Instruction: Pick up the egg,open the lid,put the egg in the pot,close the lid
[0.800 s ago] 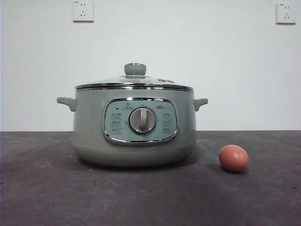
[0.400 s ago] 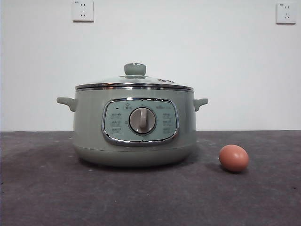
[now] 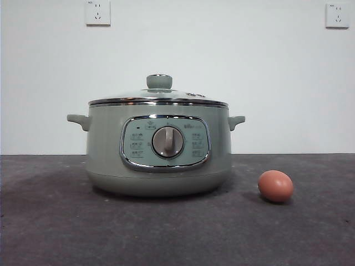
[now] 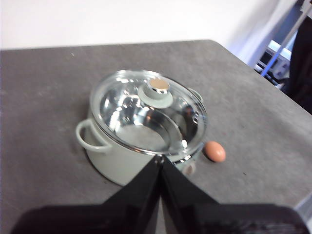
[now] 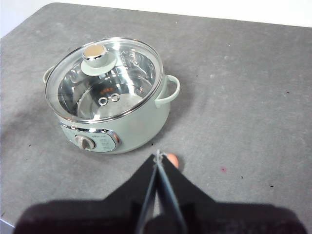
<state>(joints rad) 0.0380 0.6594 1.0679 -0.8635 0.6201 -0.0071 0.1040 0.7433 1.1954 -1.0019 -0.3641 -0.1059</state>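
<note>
Both claws, left claw (image 4: 160,158) and right claw (image 5: 157,155), are hanging clenched and empty; the egg (image 5: 172,160) is lying just beyond the right claw's tips, beside the pot (image 5: 117,117), which is wearing the lid (image 5: 105,78).

We see the pot (image 3: 159,152) standing on the dark grey table (image 3: 55,233), a little left of centre, with its control panel (image 3: 165,142) and silver dial (image 3: 167,142) facing us. A small handle sticks out at each side. The lid (image 3: 158,98) sits closed on the pot, its chrome rim level and its green knob (image 3: 159,82) upright on top. The egg (image 3: 275,185) lies on the table to the right of the pot, apart from it. Behind is a white wall with two sockets (image 3: 97,12) high up.
</note>
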